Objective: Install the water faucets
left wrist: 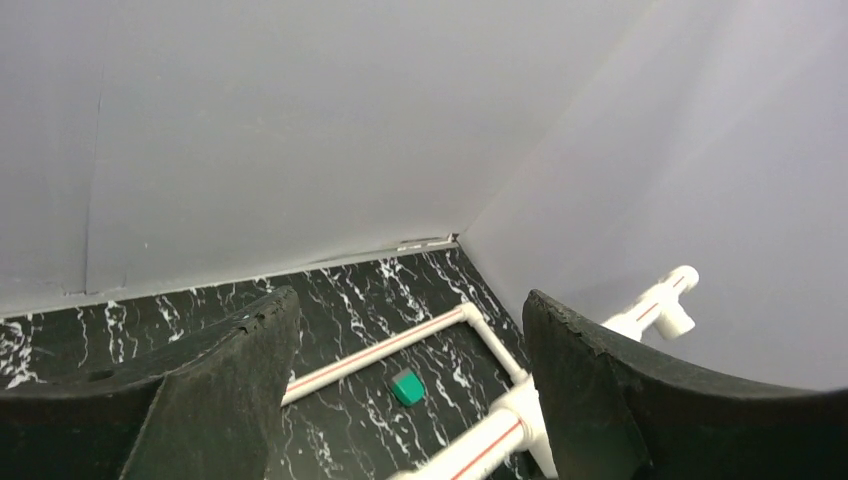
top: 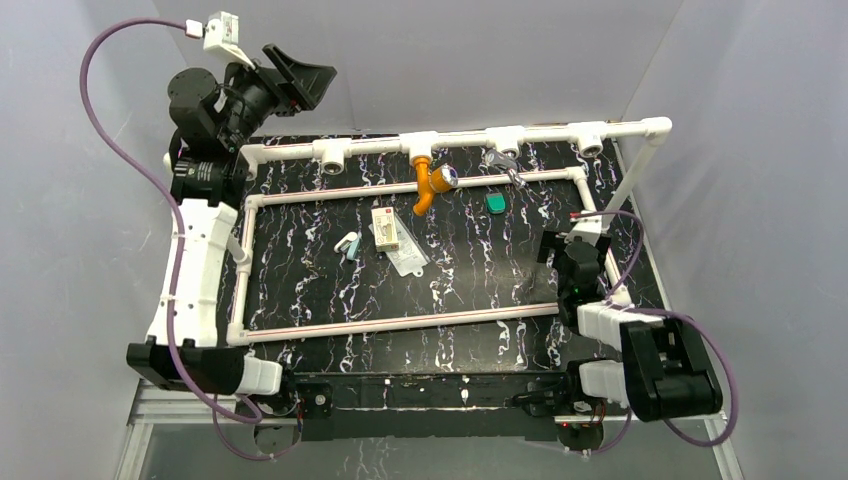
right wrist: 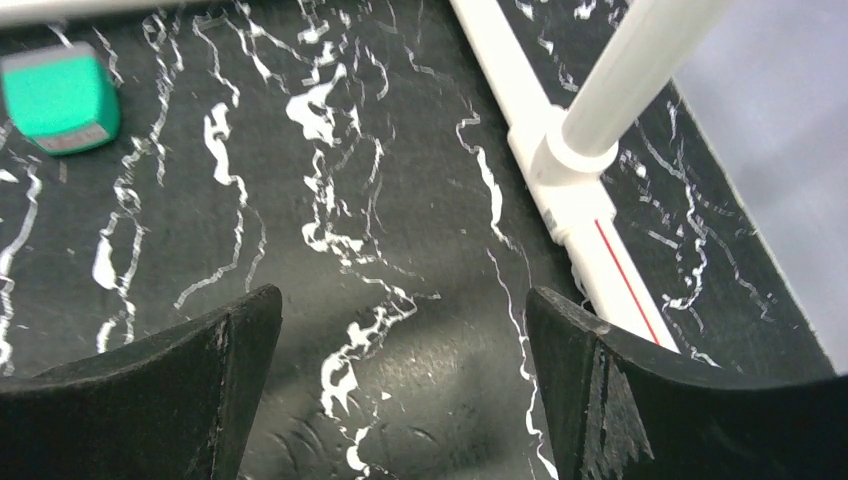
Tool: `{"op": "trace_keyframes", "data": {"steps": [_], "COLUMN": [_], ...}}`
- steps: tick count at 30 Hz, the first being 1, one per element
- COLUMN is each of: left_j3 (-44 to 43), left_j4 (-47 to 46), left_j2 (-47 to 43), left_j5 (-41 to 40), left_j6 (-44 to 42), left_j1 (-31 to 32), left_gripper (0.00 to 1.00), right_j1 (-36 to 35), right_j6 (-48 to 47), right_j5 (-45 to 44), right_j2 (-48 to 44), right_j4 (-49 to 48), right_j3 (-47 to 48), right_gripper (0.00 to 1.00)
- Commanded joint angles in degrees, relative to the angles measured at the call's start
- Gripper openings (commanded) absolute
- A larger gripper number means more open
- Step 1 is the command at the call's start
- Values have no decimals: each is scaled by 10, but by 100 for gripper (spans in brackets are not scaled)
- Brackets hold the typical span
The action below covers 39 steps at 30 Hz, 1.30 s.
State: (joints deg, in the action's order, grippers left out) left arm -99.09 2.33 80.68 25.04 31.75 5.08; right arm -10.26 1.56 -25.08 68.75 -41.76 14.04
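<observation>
Both the left pincer (top: 300,78) and right pincer (top: 555,250) gape empty, so the right should probably grasp the chrome faucet (top: 505,164), mounted on the raised pipe right of the orange faucet (top: 430,186), squarely by its body.

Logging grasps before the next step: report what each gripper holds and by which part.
Nothing is held. The left gripper and right gripper are both open and empty.
</observation>
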Motion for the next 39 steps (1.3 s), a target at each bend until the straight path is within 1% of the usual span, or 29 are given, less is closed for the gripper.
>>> {"op": "trace_keyframes", "data": {"steps": [1, 4, 5, 8, 9, 10, 11, 12, 13, 14, 15, 16, 18, 21, 22, 25, 29, 33, 39], "left_j3": [26, 48, 52, 75, 80, 89, 95, 103, 110, 118, 125, 132, 140, 146, 147, 152, 154, 126, 40], "left_j4": [60, 77, 83, 96, 97, 102, 108, 112, 113, 114, 114, 115, 120, 133, 139, 148, 147, 145, 126], "left_j2": [-63, -87, -93, -110, -116, -122, -127, -134, -138, -142, -146, -149, -157, -168, -170, -176, -188, -206, -205], "left_j5": [21, 18, 17, 17, 16, 17, 14, 12, 14, 17, 20, 23, 23, 22, 27, 62, 133, 169, 197], "left_j6": [-35, -48, -52, -61, -63, -67, -71, -72, -74, -74, -74, -74, -77, -88, -91, -91, -76, -63, -28], "left_j1": [0, 13, 21, 44, 51, 57, 63, 69, 73, 77, 82, 87, 95, 107, 110, 120, 129, 131, 131], "left_gripper": [79, 79, 79, 79, 79, 79, 79, 79, 79, 79, 79, 79, 79, 79, 79, 79, 79, 79, 80], "right_j1": [22, 23, 25, 27, 29, 31, 36, 40, 41, 41, 41, 42, 43, 44, 44, 48, 48, 49, 49], "right_j6": [0, -14, -10, -13, -15, -15, -9, -13, -14, -36, -34, -25, -26, -9, -7, 1, 3, 3, 3], "right_j5": [47, 71, 76, 106, 114, 116, 126, 141, 155, 163, 163, 159, 151, 134, 128, 115, 112, 112, 112], "right_j2": [66, 121, 134, 192, 210, 202, 190, 196, 218, 240, 230, 214, 233, 220, 225, 223, 228, 227, 227], "right_j4": [-171, -238, -239, -285, -325, -317, -290, -305, -347, -404, -381, -334, -372, -321, -321, -319, -315, -314, -313], "right_j3": [-29, -26, -20, -15, -19, -21, -21, -31, -45, -50, -48, -38, -36, -25, -19, -18, -14, -13, -13], "right_gripper": [99, 99, 99, 99, 99, 99, 99, 99, 99, 99, 99, 99, 99, 99, 99, 99, 99, 99, 99]}}
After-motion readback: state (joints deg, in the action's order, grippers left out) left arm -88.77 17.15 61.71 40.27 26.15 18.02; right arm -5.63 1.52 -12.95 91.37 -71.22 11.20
